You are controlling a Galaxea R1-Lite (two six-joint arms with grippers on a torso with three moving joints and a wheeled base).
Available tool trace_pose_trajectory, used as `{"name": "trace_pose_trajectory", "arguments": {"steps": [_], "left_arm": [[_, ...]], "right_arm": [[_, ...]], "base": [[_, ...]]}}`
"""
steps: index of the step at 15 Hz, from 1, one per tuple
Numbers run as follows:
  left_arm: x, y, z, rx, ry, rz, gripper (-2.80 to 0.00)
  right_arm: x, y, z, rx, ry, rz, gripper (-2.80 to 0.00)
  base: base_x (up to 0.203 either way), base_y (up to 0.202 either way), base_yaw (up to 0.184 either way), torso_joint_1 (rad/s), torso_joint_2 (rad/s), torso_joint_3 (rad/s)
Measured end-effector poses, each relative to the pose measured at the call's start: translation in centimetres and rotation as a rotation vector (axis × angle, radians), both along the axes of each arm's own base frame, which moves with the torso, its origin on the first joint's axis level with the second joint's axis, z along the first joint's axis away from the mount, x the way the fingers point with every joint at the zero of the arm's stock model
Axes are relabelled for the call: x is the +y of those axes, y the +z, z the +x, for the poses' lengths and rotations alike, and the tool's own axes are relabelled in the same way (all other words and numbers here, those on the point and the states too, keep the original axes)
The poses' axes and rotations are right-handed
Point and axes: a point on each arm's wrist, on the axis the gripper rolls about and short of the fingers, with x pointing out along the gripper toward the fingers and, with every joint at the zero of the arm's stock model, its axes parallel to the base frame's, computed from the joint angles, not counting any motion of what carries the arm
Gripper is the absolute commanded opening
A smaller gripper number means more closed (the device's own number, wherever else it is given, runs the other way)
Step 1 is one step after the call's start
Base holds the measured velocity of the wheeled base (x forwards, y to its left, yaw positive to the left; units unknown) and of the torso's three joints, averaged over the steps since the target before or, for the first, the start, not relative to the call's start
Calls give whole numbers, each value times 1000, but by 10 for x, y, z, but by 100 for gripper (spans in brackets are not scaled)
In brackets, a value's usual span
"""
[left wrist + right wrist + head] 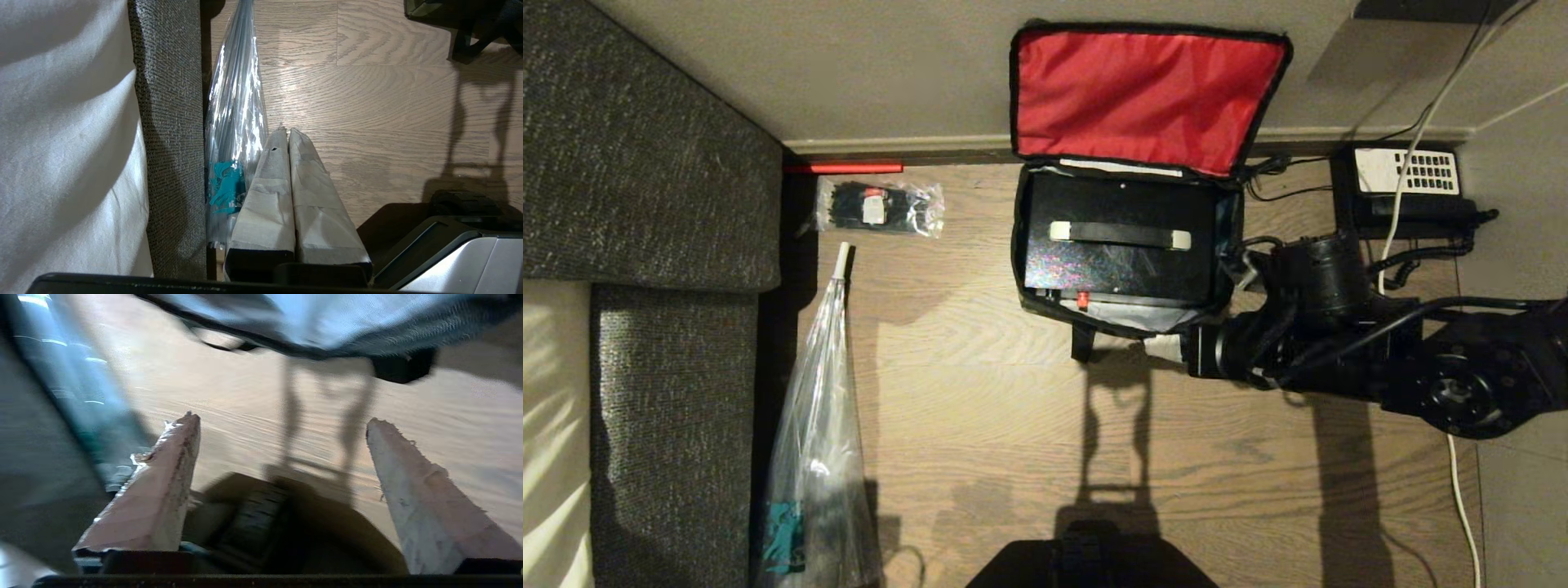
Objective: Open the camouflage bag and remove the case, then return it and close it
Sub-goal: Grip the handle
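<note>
The camouflage bag point(1018, 245) stands open on the wooden floor against the wall, its red-lined lid point(1143, 94) leaning back. Inside it lies the black case point(1119, 265), top up, with a pale-ended handle point(1119, 235), a shiny patch and a small red spot. My right gripper point(1165, 347) hovers just off the bag's near right corner. In the right wrist view this gripper point(282, 419) is open with nothing between its fingers and floor beyond them. The blurred bag edge point(327, 318) lies ahead of it. My left gripper point(286, 132) is shut and empty, parked low beside the sofa.
A black desk phone point(1409, 184) sits at the wall right of the bag, with cables around it. A clear packet of black ties point(880, 206) lies to the left. A long clear plastic umbrella point(817, 425) rests against the grey sofa point(645, 163).
</note>
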Motion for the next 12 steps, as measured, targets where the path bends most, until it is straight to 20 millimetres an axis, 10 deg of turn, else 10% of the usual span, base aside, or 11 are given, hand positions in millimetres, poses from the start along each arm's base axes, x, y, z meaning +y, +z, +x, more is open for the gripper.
{"name": "trace_pose_trajectory", "arguments": {"steps": [1, 12], "left_arm": [[0, 0, 0, 0, -1, 0, -280], [0, 0, 0, 0, 0, 0, -280]], "right_arm": [[-2, 6, -4, -21, 9, 45, -280], [-8, 13, -18, -175, 130, -9, -280]], "base": [[0, 0, 0, 0, 0, 0], [0, 0, 0, 0, 0, 0]]}}
